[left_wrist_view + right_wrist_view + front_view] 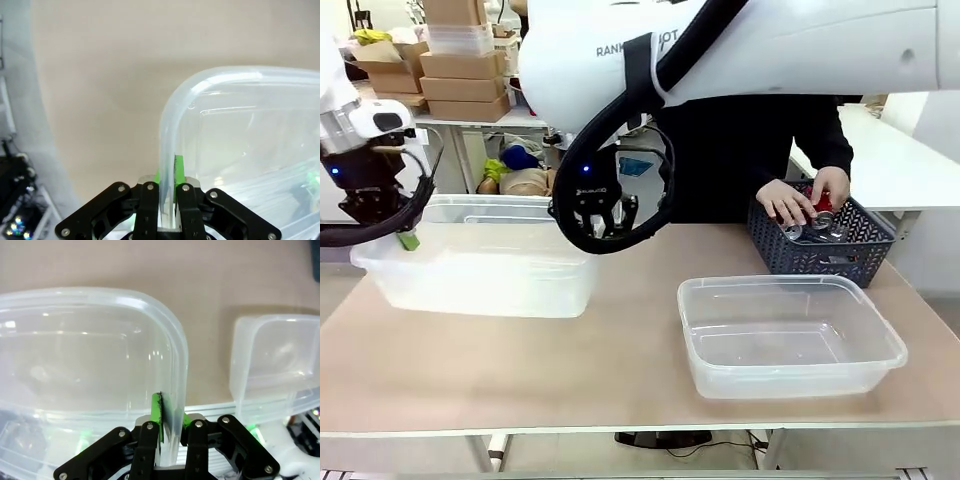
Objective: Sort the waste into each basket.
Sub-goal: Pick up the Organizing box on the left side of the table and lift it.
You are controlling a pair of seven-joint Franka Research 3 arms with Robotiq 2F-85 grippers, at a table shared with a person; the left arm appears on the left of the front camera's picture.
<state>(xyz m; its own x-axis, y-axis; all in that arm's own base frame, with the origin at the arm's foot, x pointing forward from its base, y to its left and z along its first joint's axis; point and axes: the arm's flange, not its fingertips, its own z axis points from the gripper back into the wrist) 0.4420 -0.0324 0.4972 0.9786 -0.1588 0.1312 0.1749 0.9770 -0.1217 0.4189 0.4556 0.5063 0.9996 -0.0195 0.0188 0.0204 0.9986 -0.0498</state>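
Observation:
A large clear tub [480, 270] is at the table's left. My left gripper [408, 236] is shut on its left rim [167, 130], green pads pinching the wall. On the tub's right rim [175, 365] my right gripper [600, 218] is shut as well. A second clear tub [790, 335] sits empty at the front right and shows beside the held one [270, 355]. Red cans [820, 207] lie in a dark lattice basket [820, 250] at the far right, with the person's hands [785, 200] among them. I cannot tell whether the held tub touches the table.
The person in a dark top stands behind the lattice basket at the far side. Bare tabletop [520, 370] runs along the front edge and between the two tubs. Cardboard boxes and shelves stand well behind the table.

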